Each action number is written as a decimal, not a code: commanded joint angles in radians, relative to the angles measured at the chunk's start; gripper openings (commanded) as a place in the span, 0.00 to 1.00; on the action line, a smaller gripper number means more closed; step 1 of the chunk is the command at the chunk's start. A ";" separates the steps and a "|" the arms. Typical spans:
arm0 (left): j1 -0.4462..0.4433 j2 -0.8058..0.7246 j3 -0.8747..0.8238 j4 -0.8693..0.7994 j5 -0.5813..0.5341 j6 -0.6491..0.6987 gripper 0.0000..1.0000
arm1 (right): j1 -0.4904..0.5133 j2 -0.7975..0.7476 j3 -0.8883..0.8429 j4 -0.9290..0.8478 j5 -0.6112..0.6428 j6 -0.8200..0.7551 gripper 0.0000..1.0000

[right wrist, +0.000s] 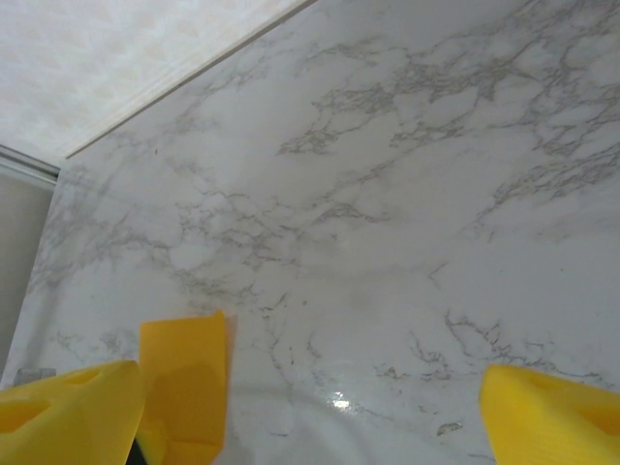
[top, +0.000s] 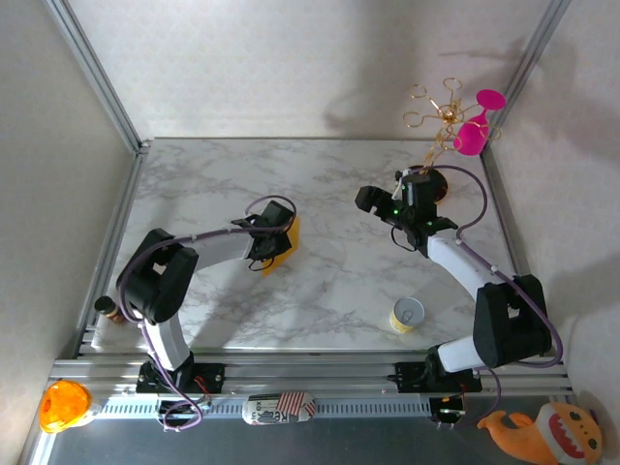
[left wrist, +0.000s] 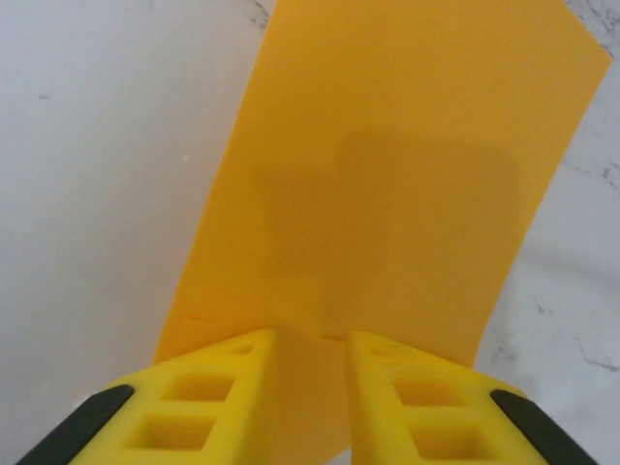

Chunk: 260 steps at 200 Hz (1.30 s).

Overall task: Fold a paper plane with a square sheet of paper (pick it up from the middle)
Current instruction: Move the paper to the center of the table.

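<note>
- The orange toy [top: 63, 405] sits far left of the cup [top: 408, 315] and nearer the arm bases, off the table [top: 329, 174]. I leave it alone.
- The left gripper [left wrist: 315, 339] is well left of the cup and a little farther back. Its yellow fingers [left wrist: 223, 387] are part open over the sheet of paper [left wrist: 387, 174], not yet closed on it.
- The sheet of paper is left of the cup, on the cup side of the left gripper and touching it. From above I see it as a narrow slanted strip, so I judge it tilted up rather than flat. I cannot tell whether its far edge rests on the table.
- I expect the sheet to be almost weightless, limp and quick to crease. Its matte face should not slide much between the pads, but a hard squeeze would leave a stray fold. I think the middle, where the centre crease belongs, is the right hold, since a corner grip would let the rest droop.
- The right gripper [right wrist: 310, 387] is behind the cup and slightly left of it. Its fingers are spread wide and grasp nothing, and it faces the sheet.
</note>
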State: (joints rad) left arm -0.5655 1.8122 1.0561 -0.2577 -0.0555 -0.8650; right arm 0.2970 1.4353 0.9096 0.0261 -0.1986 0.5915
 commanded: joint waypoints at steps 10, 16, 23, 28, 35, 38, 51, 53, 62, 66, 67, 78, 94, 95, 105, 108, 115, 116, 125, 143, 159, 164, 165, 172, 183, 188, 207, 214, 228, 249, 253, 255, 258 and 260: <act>0.015 0.051 0.019 0.028 -0.011 0.029 0.24 | -0.003 0.025 0.007 0.014 -0.039 0.006 0.89; 0.015 0.056 0.019 0.030 -0.002 0.040 0.24 | -0.004 0.026 0.009 0.010 -0.040 0.005 0.89; 0.015 0.062 0.019 0.036 0.014 0.053 0.24 | -0.003 0.030 0.010 0.007 -0.040 0.006 0.89; 0.015 0.065 0.018 0.039 0.029 0.065 0.24 | -0.003 0.031 0.009 0.006 -0.042 0.007 0.89; 0.014 0.067 0.011 0.052 0.053 0.079 0.24 | -0.004 0.034 0.008 0.006 -0.046 0.008 0.89; 0.013 0.067 0.008 0.058 0.061 0.087 0.24 | -0.004 0.035 0.008 0.006 -0.049 0.010 0.89; 0.005 0.067 0.001 0.089 0.117 0.126 0.24 | -0.003 0.041 0.004 0.008 -0.061 0.017 0.89; 0.002 0.066 0.000 0.092 0.123 0.132 0.24 | -0.003 0.041 0.003 0.008 -0.062 0.018 0.89; -0.011 0.069 0.006 0.095 0.145 0.161 0.23 | -0.003 0.045 0.002 0.012 -0.071 0.026 0.89; -0.020 0.071 0.010 0.096 0.151 0.174 0.23 | -0.003 0.047 0.001 0.014 -0.075 0.030 0.89; -0.022 0.071 0.012 0.096 0.153 0.178 0.23 | -0.003 0.048 0.000 0.015 -0.075 0.031 0.89; -0.048 0.081 0.031 0.090 0.170 0.215 0.23 | -0.004 0.054 -0.004 0.022 -0.089 0.038 0.89; -0.090 0.098 0.056 0.086 0.192 0.255 0.22 | -0.003 0.062 -0.010 0.026 -0.101 0.050 0.89; -0.093 0.100 0.057 0.086 0.193 0.257 0.22 | -0.003 0.062 -0.011 0.025 -0.102 0.051 0.89; -0.112 0.110 0.067 0.083 0.205 0.271 0.21 | -0.003 0.065 -0.014 0.019 -0.104 0.058 0.88; -0.117 0.113 0.069 0.084 0.208 0.275 0.21 | -0.003 0.065 -0.015 0.017 -0.104 0.061 0.88; -0.124 0.114 0.074 0.086 0.216 0.279 0.21 | -0.003 0.064 -0.019 0.011 -0.103 0.068 0.88; -0.125 0.114 0.075 0.086 0.216 0.279 0.21 | -0.003 0.064 -0.020 0.010 -0.102 0.069 0.88; -0.129 0.110 0.078 0.088 0.219 0.276 0.21 | -0.003 0.063 -0.029 0.004 -0.102 0.077 0.88; -0.129 0.086 0.086 0.102 0.228 0.254 0.22 | -0.004 0.063 -0.044 -0.007 -0.101 0.098 0.88; -0.129 0.050 0.094 0.115 0.237 0.215 0.24 | -0.003 0.062 -0.058 -0.012 -0.102 0.121 0.88; -0.129 0.036 0.092 0.121 0.237 0.198 0.25 | -0.003 0.061 -0.061 -0.011 -0.104 0.127 0.88; -0.129 0.033 0.092 0.123 0.237 0.195 0.25 | -0.003 0.061 -0.063 -0.011 -0.104 0.128 0.88; -0.129 0.016 0.087 0.129 0.229 0.169 0.26 | -0.004 0.060 -0.069 -0.009 -0.109 0.136 0.88; -0.129 0.000 0.077 0.129 0.209 0.124 0.25 | -0.004 0.063 -0.079 -0.005 -0.114 0.147 0.88; -0.129 -0.002 0.073 0.125 0.200 0.106 0.24 | -0.003 0.063 -0.082 -0.005 -0.116 0.151 0.88; -0.129 0.010 0.047 0.099 0.174 0.042 0.20 | -0.003 0.072 -0.090 -0.003 -0.128 0.159 0.88; -0.129 0.015 0.034 0.098 0.174 0.026 0.19 | -0.003 0.076 -0.092 -0.002 -0.134 0.162 0.88; -0.129 0.019 0.012 0.104 0.175 0.003 0.18 | -0.003 0.080 -0.097 0.001 -0.148 0.166 0.87; -0.129 0.016 -0.002 0.110 0.176 -0.014 0.17 | -0.003 0.083 -0.101 -0.006 -0.158 0.170 0.87; -0.129 0.016 -0.003 0.110 0.172 -0.014 0.17 | -0.003 0.084 -0.103 -0.006 -0.161 0.171 0.87; -0.129 0.018 -0.004 0.109 0.169 -0.015 0.17 | -0.002 0.085 -0.104 -0.006 -0.162 0.171 0.87; -0.129 0.018 -0.004 0.108 0.164 -0.015 0.16 | -0.002 0.085 -0.105 -0.005 -0.166 0.173 0.87; -0.129 0.019 -0.005 0.108 0.162 -0.015 0.16 | -0.002 0.086 -0.106 -0.005 -0.168 0.173 0.87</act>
State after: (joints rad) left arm -0.6987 1.8370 1.0691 -0.1402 0.1421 -0.8341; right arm 0.2970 1.5112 0.8223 0.0216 -0.3317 0.7471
